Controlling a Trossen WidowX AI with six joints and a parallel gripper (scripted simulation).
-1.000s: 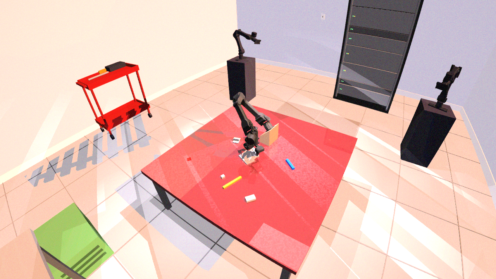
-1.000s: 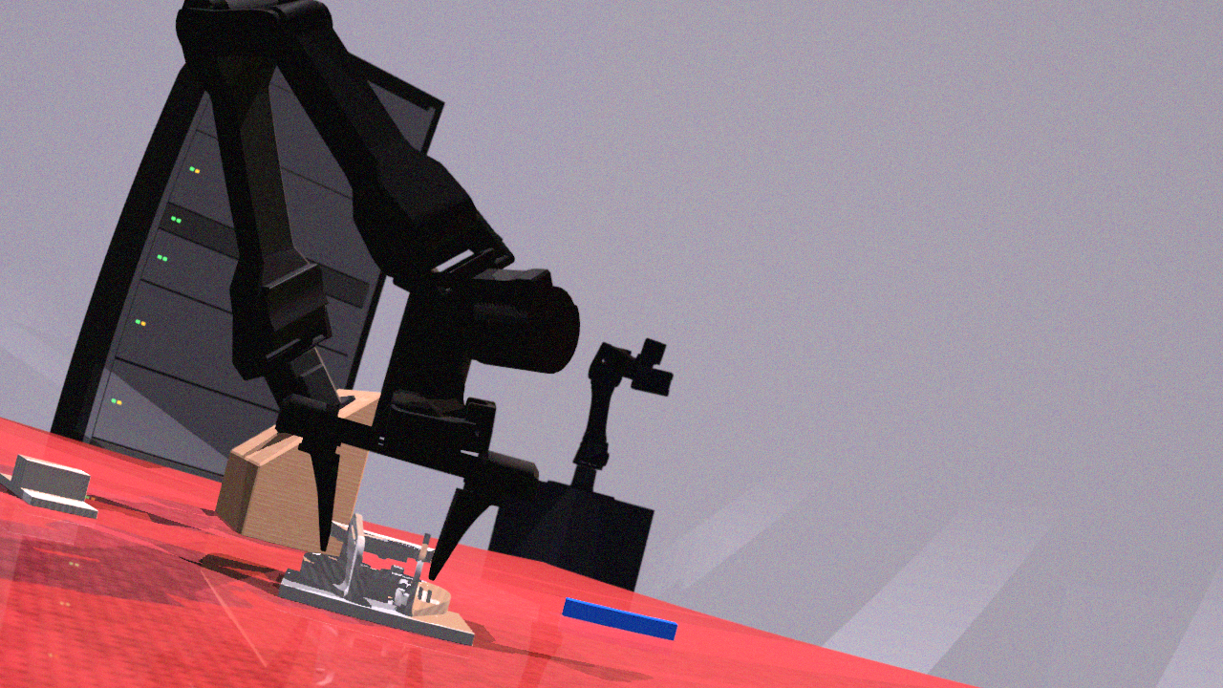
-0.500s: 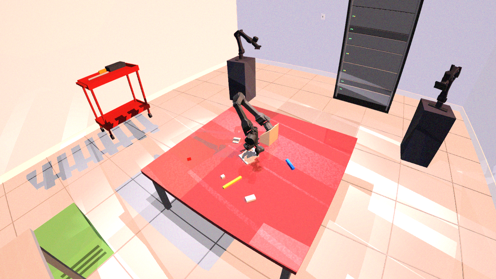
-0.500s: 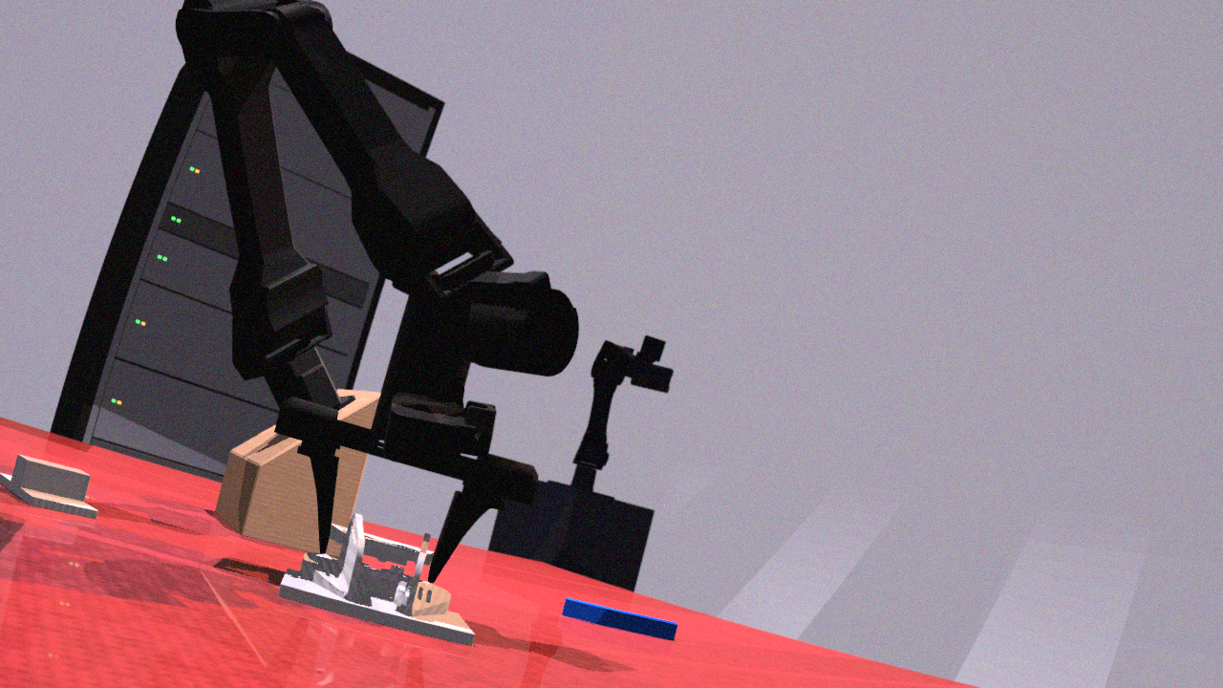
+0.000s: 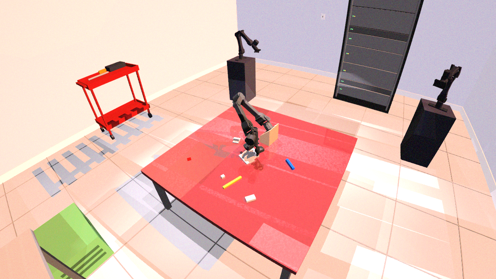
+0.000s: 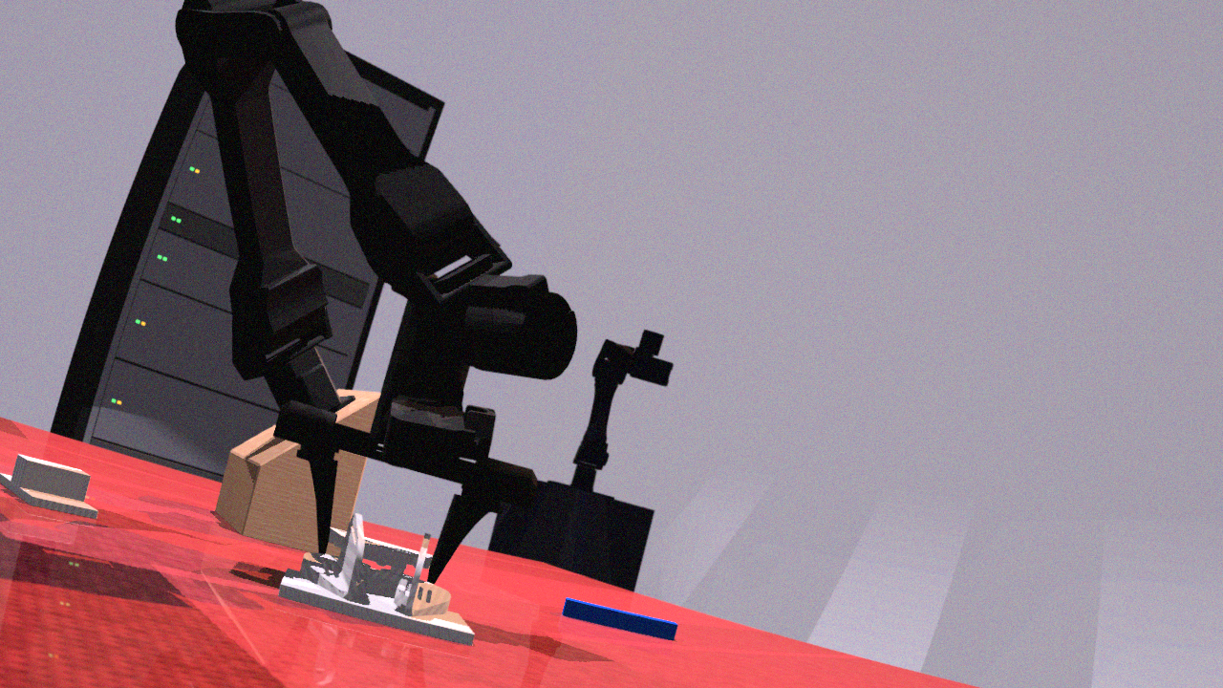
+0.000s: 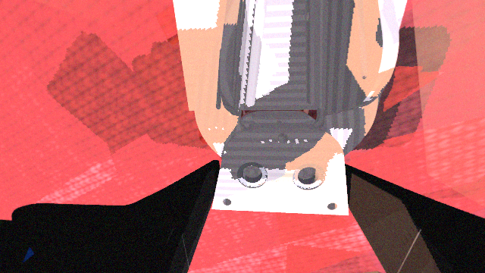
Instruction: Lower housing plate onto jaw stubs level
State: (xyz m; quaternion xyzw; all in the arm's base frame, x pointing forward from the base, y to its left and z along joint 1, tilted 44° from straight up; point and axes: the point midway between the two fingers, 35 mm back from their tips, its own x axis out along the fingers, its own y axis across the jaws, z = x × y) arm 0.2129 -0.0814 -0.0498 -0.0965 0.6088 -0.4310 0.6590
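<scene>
The white housing plate [image 7: 280, 197] lies across between my fingertips in the wrist view, with two ringed holes and two small corner holes. Dark round ends show inside the left ringed hole [image 7: 251, 174] and the right ringed hole [image 7: 307, 175]. My gripper [image 7: 275, 167] [image 6: 376, 567] is shut on the plate's two side edges, fingers wide apart, low over the assembly. The pale base [image 6: 375, 612] rests on the red table, with upright parts on it. The jaws are hard to separate from the shadowed grey parts. Any gap between plate and stubs cannot be judged.
A wooden block [image 5: 272, 136] [image 6: 277, 491] stands behind the assembly. A blue bar [image 5: 290, 164] [image 6: 619, 619] lies to the right. A grey bracket [image 5: 236, 140] [image 6: 51, 481] is to the left. A yellow bar [image 5: 232, 182], white block [image 5: 250, 198] and small white cube [image 5: 222, 176] lie nearer.
</scene>
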